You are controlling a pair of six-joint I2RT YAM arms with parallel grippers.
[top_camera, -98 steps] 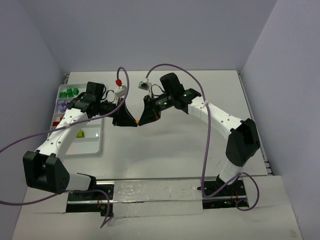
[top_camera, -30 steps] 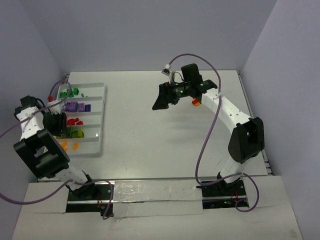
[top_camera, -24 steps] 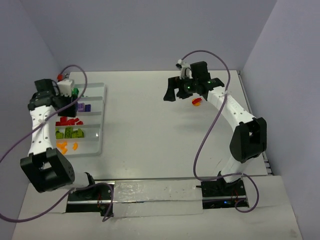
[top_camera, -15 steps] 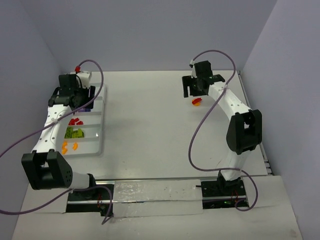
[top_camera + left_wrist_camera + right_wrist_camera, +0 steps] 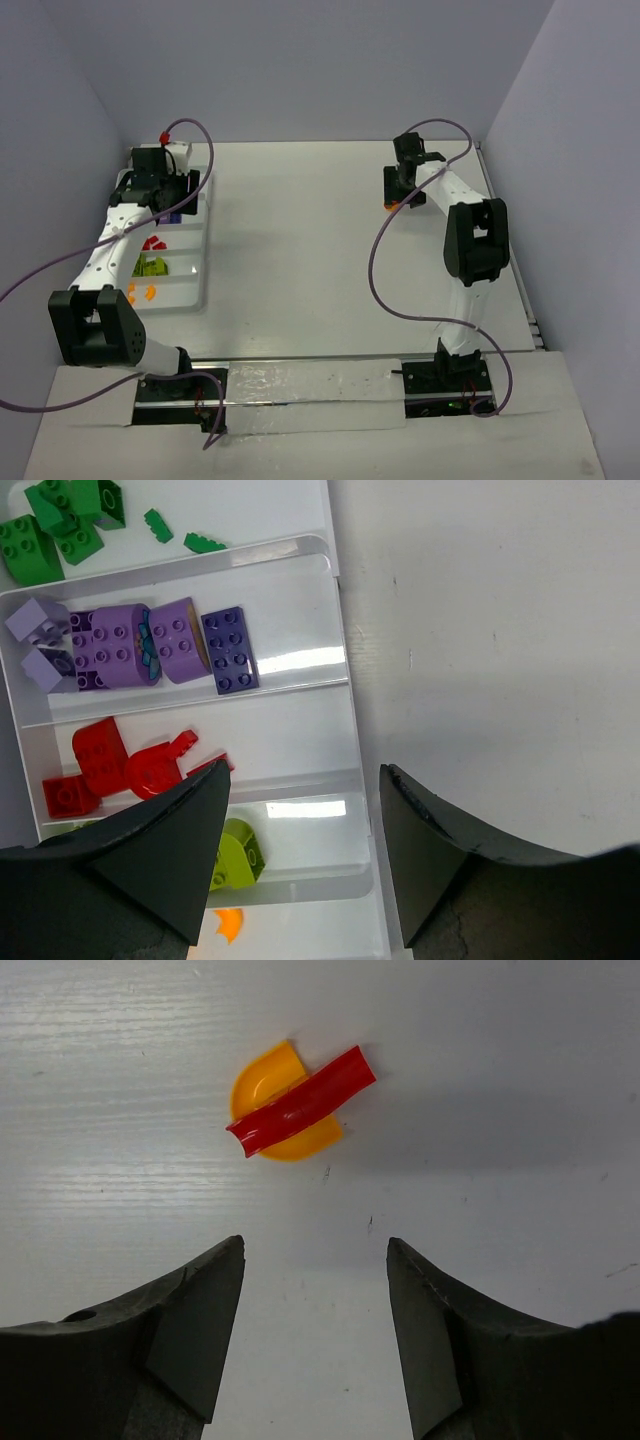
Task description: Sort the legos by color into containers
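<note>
The white tray holds sorted legos: dark green, purple, red, lime green and a bit of orange, each in its own compartment. My left gripper hovers open above the tray's right rim with nothing between its fingers. It stands over the tray's far end. On the bare table lies an orange curved lego with a red lego across it. My right gripper is open just short of them, empty. From above it is at the far right.
The tray lies along the table's left edge by the left wall. The orange and red pair lies near the far right corner. Purple cables loop off both arms.
The left gripper has swung from the tray's left side to over its far end and has opened wider. The right arm has moved right to the orange and red pair, its jaws opened wider.
</note>
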